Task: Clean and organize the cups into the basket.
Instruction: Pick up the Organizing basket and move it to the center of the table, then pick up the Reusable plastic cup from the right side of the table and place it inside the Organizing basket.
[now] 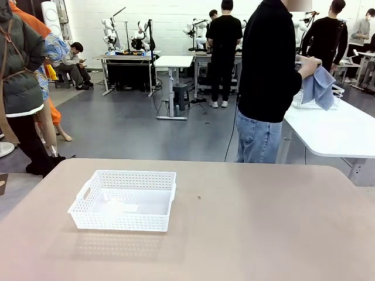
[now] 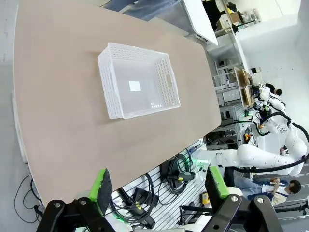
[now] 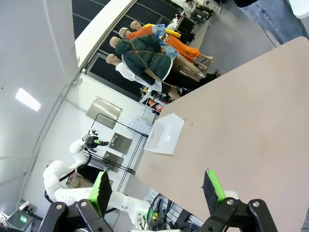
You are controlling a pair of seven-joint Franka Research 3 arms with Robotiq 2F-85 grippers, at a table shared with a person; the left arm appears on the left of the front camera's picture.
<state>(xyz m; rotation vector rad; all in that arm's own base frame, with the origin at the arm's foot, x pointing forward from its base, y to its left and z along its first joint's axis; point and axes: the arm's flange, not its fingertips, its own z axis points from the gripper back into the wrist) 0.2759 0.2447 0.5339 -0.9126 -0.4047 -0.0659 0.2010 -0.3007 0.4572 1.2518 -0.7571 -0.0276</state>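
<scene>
Front view: a white lattice-sided basket (image 1: 117, 221) sits on the tan table (image 1: 263, 228), at about 10 o'clock from the table's middle, well in from every edge. Its long sides run roughly across the picture, and a handle cut-out faces 9 o'clock. On its floor lies a small white label (image 1: 124, 208). Beyond the table's far edge, at about 1 o'clock, a person (image 1: 269, 64) in a black top and jeans stands turned toward 3 o'clock at a separate white table (image 1: 334, 132). The person's hands (image 1: 307, 65) hold a blue cloth (image 1: 321, 88) above it; what the cloth wraps I cannot tell.

Left wrist view looks down from above. The left gripper (image 2: 157, 180) has its green-padded fingers (image 2: 102, 182) spread wide with nothing between them. It hangs over the table's edge, with the basket (image 2: 112, 92) at 12 o'clock from it, well apart, and the label (image 2: 134, 86) near the middle of the basket's floor.

Right wrist view is rolled sideways. The right gripper (image 3: 157, 186) also stands fully apart and holds nothing, with its fingers (image 3: 211, 186) just outside the table's front edge. The basket (image 3: 164, 134) is small and far off at 12 o'clock, near the table's far edge.
</scene>
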